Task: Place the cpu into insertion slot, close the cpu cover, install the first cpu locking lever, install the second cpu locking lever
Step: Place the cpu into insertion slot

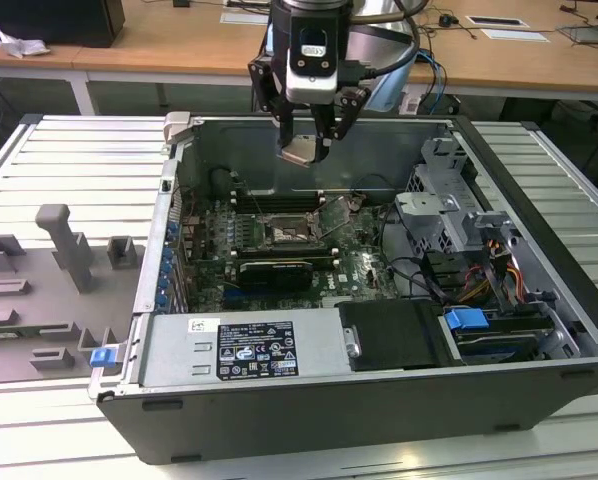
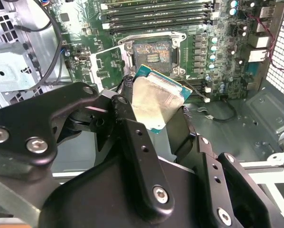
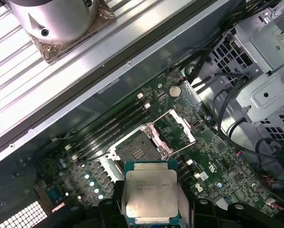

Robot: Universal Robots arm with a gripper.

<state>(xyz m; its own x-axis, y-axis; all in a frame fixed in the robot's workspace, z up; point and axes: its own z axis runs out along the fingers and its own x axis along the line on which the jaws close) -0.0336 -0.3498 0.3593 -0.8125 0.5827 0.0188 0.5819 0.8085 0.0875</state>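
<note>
In the upper centre of the exterior view, the hand (image 1: 305, 145) is clenched on the cpu (image 1: 301, 152), holding it tilted in the air over the open computer case (image 1: 539, 190). Below it, mid-frame, the insertion slot (image 1: 284, 232) lies uncovered on the green motherboard (image 1: 364, 265). The cpu cover (image 3: 177, 124) is swung open just beside the slot.

clear air lies between the cpu (image 1: 301, 150) and the insertion slot (image 1: 290, 232) below it. the cpu cover (image 3: 186, 126) stands raised beside the slot; memory slots (image 3: 113, 128), cables (image 1: 419, 275) and the drive cage (image 1: 444, 215) flank it.
</note>
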